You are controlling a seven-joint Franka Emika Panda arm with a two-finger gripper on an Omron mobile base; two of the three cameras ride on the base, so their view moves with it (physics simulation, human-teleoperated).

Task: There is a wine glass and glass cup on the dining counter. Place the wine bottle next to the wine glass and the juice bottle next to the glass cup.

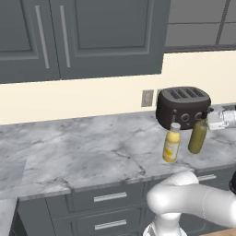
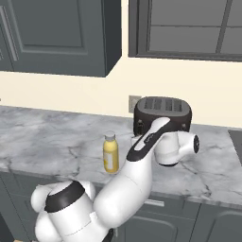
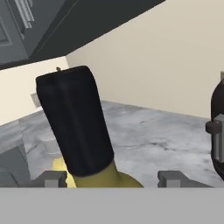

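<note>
- The juice bottle (image 1: 172, 142) stands on the marble worktop (image 1: 83, 152), just to the left of the end effector (image 1: 208, 120). It is close to the wine bottle (image 1: 198, 135) but not touching it.
- The wine bottle stands upright right at the end effector, in front of the toaster (image 1: 183, 107). In the hand view its black top (image 3: 75, 120) rises between the two finger tips (image 3: 52, 178).
- The end effector is still open around the wine bottle up by the neck, not pinching it yet.
- What could go wrong: a loose hold so high up could let the bottle slip or swing when lifted. A swing left could knock the juice bottle over. A bump behind could hit the toaster.
</note>
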